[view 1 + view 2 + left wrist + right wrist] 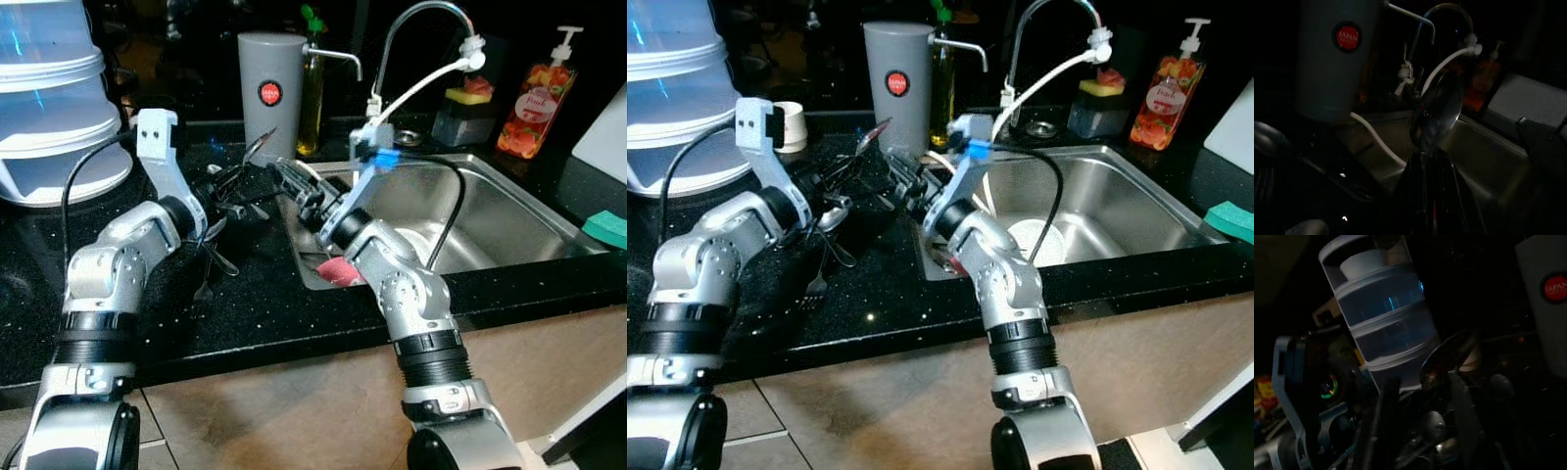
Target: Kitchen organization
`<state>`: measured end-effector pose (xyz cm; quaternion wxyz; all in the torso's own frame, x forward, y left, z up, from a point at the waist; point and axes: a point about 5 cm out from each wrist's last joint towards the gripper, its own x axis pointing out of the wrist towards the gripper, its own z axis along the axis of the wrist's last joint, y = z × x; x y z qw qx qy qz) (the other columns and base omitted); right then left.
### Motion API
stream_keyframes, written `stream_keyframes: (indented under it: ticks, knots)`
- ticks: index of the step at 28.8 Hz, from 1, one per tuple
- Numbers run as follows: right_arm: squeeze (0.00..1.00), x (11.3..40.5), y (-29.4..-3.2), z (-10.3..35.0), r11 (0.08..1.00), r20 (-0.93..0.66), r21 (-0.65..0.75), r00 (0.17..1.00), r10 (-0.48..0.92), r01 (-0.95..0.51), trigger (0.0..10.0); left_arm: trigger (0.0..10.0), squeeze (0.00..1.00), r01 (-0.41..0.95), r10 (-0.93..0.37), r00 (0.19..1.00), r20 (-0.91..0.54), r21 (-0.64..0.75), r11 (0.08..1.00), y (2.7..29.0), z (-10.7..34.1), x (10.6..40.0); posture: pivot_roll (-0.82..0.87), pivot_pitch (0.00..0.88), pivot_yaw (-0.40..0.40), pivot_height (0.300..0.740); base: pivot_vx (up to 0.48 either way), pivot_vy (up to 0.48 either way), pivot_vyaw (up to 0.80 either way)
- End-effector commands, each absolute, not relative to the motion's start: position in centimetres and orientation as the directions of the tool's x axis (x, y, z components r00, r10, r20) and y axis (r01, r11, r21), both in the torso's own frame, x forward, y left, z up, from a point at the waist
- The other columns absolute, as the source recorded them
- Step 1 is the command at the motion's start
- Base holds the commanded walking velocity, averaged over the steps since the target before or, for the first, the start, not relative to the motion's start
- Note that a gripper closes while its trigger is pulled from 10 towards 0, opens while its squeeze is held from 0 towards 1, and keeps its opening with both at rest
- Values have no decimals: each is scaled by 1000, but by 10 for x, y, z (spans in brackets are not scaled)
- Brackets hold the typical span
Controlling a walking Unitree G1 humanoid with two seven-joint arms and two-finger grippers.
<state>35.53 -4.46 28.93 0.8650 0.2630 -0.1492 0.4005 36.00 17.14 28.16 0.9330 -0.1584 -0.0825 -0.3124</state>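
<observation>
My left gripper (pixel 233 182) is shut on the handle of a metal spoon (pixel 261 147). The spoon is tilted up, with its bowl (pixel 1437 112) towards the tall grey water filter that has a red label. Under it, a pile of dark cutlery (pixel 217 250) lies on the black counter (pixel 255 304), and a fork (pixel 813 284) lies nearer the front edge. My right gripper (pixel 287 178) reaches left from the sink's edge towards the pile. Its fingers (pixel 1383 421) are open and apart, just short of the held spoon (pixel 1447 360), with nothing gripped.
A steel sink (pixel 509 211) on the right holds a white plate (pixel 1034 240) and a pink item (pixel 338 271). The faucet (pixel 411 29), an oil bottle (pixel 312 93) and a soap dispenser (pixel 537 98) stand behind. Stacked clear containers (pixel 49 98) are at the far left, a green sponge (pixel 607 228) at the far right.
</observation>
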Motion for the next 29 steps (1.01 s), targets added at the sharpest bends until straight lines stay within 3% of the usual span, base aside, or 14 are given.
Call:
stream_keyframes:
  ticks: [1,8,9,10,11,20,21,22,29]
  knots:
    - [1000,351,-44,298,495,505,374,620,601,-784,10000,0,0,652,-580,757,300,-300,696,171,281,354,62,37,-5,740,0,0,0]
    - [1000,347,-34,295,470,477,407,621,622,-783,10000,0,0,690,-604,724,334,-346,635,170,279,346,65,42,-5,740,0,0,0]
    - [208,347,-32,294,469,466,412,623,628,-782,10000,0,0,700,-615,714,336,-348,623,168,279,345,65,42,-5,740,0,0,0]
    - [208,347,-32,294,469,466,412,623,628,-782,10000,0,0,700,-615,714,336,-348,623,168,279,345,65,42,-5,740,0,0,0]
    - [0,346,-30,293,464,454,417,622,638,-781,10000,0,0,711,-625,703,338,-349,611,167,279,343,66,42,-5,740,0,0,0]
    - [0,337,-20,299,360,486,441,556,674,-822,10000,0,0,721,-662,691,290,-345,601,156,271,340,66,44,-7,740,0,0,0]
    - [310,336,-21,301,352,497,439,550,671,-827,10000,0,0,716,-659,696,287,-346,606,155,270,341,66,44,-7,740,0,0,0]
    - [1000,334,-22,304,333,515,432,532,673,-838,10000,0,0,710,-655,702,279,-343,615,155,270,341,66,44,-7,740,0,0,0]
    - [1000,328,-20,307,323,518,397,500,693,-859,10000,0,0,713,-659,699,278,-342,612,153,270,341,66,44,-7,740,0,0,0]
